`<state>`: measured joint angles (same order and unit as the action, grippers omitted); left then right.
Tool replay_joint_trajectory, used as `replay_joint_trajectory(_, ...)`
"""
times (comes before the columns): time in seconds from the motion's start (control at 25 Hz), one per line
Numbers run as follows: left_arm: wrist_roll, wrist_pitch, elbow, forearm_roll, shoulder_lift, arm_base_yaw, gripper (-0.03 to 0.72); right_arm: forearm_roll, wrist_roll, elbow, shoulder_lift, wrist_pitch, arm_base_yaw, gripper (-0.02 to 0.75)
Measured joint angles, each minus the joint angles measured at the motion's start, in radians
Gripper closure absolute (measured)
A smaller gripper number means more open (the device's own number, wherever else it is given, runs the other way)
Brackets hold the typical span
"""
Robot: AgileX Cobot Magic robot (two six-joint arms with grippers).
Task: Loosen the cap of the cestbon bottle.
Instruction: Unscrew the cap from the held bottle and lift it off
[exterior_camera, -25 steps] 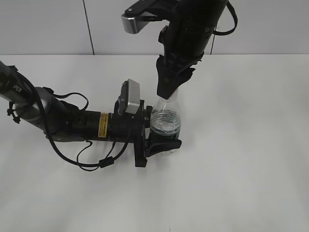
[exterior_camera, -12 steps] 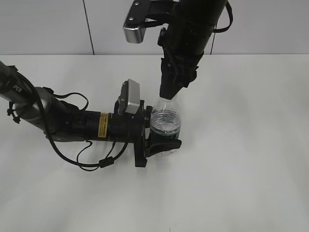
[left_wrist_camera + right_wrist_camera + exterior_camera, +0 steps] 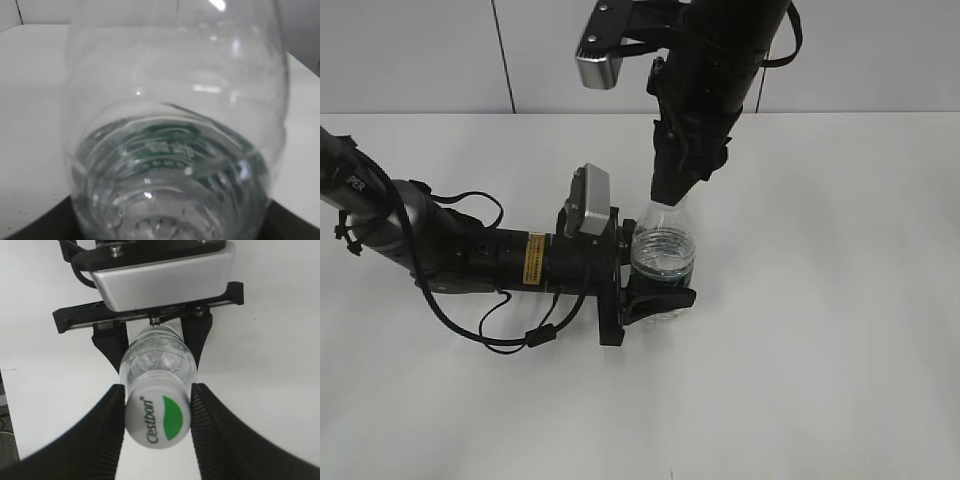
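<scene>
Two grippers share one job here. Nearest the camera, the left gripper [image 3: 655,283] is clamped around the lower body of the cestbon bottle [image 3: 663,262], bracing it upright on the white table [image 3: 820,300] so it cannot spin. The bottle is partly filled with clear water. Farther back and above, the right gripper [image 3: 157,412] pinches the cap [image 3: 158,417] from both sides, evidently placed to twist it loose.
</scene>
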<state>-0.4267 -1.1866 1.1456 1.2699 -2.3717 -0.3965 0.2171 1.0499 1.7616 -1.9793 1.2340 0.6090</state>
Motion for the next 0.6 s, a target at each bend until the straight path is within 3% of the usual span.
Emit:
replay_joint_trajectory(0.32, -0.001, -0.001, 0.000, 0.002, 0.000, 0.000, 0.278, -0.008, -0.005, 0.000, 0.000, 0.000, 0.000, 0.384)
replay_joint_trajectory(0.6, -0.001, -0.005, 0.000, 0.011, 0.000, 0.000, 0.278, -0.008, -0.022, 0.000, 0.000, -0.007, 0.000, 0.261)
